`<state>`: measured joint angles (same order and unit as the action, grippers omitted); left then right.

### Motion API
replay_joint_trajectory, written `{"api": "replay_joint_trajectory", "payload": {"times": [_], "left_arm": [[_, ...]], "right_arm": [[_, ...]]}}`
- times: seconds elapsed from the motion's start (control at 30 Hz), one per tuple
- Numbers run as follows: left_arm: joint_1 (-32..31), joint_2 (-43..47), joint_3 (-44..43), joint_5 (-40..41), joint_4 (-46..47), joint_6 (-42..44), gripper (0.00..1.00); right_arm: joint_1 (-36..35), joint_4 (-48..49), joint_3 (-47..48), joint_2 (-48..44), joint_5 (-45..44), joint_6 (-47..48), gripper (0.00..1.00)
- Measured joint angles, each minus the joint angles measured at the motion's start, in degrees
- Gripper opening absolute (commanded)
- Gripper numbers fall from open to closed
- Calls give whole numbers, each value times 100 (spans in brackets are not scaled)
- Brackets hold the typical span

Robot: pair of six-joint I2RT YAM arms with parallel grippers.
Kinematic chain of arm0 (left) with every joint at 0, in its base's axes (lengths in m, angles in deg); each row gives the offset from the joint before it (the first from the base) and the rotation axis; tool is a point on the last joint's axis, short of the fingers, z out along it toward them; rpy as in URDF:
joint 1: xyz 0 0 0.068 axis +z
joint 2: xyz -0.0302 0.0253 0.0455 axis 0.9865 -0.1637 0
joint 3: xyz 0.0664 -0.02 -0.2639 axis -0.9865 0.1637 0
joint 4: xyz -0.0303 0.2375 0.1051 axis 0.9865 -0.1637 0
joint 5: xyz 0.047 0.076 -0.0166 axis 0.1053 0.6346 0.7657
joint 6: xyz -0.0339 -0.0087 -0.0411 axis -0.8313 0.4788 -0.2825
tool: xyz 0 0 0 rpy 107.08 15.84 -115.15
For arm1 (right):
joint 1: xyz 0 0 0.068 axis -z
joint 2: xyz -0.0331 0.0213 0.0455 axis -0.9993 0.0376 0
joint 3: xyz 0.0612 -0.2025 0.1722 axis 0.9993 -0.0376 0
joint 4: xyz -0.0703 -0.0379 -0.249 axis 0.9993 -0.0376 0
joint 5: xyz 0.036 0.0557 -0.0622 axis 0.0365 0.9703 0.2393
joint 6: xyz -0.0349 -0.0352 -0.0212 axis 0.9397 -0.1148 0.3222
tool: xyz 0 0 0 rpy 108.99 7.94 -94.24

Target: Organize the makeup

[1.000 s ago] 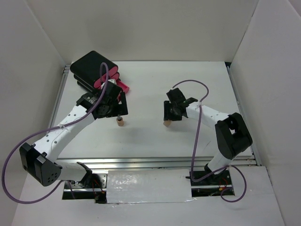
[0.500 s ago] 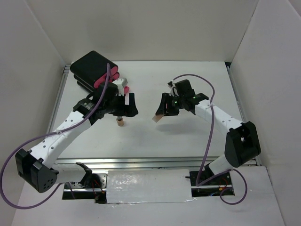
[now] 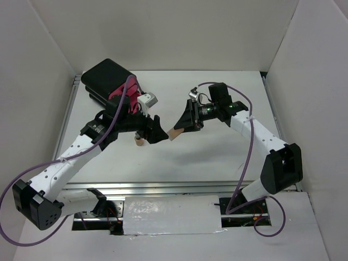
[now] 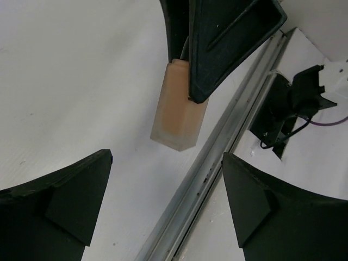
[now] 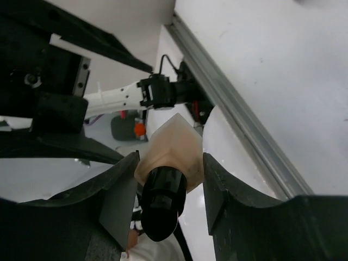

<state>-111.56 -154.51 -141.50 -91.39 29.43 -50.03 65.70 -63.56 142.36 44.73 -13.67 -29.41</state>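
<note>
My right gripper is shut on a tan bottle with a dark cap and holds it tilted above the table. In the right wrist view the bottle sits between the fingers, cap toward the camera. My left gripper is open and empty, just left of that bottle; in its wrist view the bottle hangs ahead of its open gripper. A second tan bottle stands on the table beside the left gripper. The compacts and packets are out of view.
A large black box with pink drawer fronts stands at the back left, behind the left arm. A metal rail runs along the table's near edge. White walls close in the back and both sides.
My right gripper has lifted its tan bottle off the table and carried it left, tilting it. My left gripper has swung right to meet it.
</note>
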Motion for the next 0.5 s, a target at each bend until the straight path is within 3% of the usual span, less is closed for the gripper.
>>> {"api": "replay_joint_trajectory", "payload": {"times": [0.23,0.5], "left_arm": [[-4,-590,-420,-693,0,179,95],[-122,-608,-468,-721,-7,308,95]], "right_arm": [[-20,24,0,-291,516,-330,25],[-26,28,0,-485,337,-820,25]]}}
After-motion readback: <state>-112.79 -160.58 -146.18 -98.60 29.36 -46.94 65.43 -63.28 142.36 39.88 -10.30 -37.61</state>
